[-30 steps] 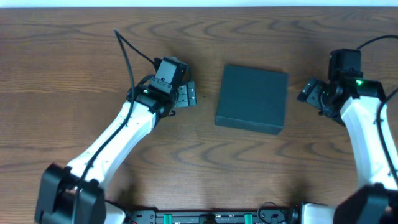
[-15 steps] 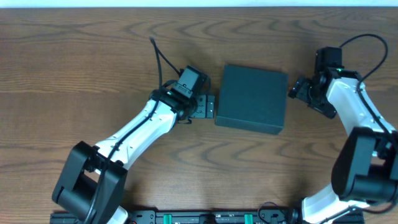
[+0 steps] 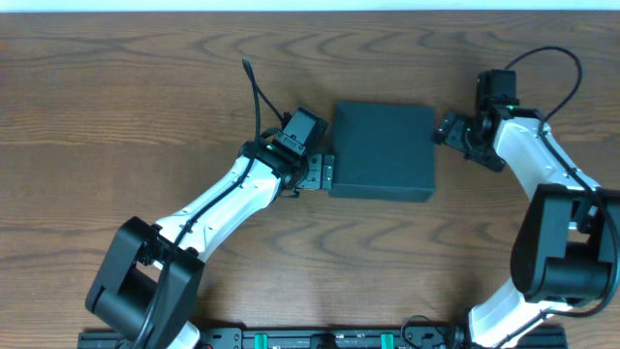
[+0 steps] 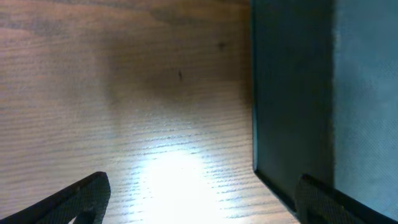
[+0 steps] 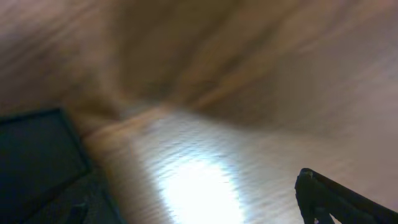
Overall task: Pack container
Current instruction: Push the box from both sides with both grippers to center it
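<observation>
The container is a dark teal-black square box lying flat in the middle of the table with its lid down. My left gripper is open at the box's left edge, near its front corner. In the left wrist view the container fills the right side, one fingertip overlaps its wall, and nothing sits in the left gripper. My right gripper is open at the box's right edge near the back corner. The blurred right wrist view shows the container at the left and bare wood in the right gripper.
Brown wood table surrounds the box. The arm bases stand along the front edge. A white strip runs along the far edge of the table.
Both grippers have closed in on the box, the left one moving right and the right one moving left. The box has shifted slightly left and turned squarer to the table edge.
</observation>
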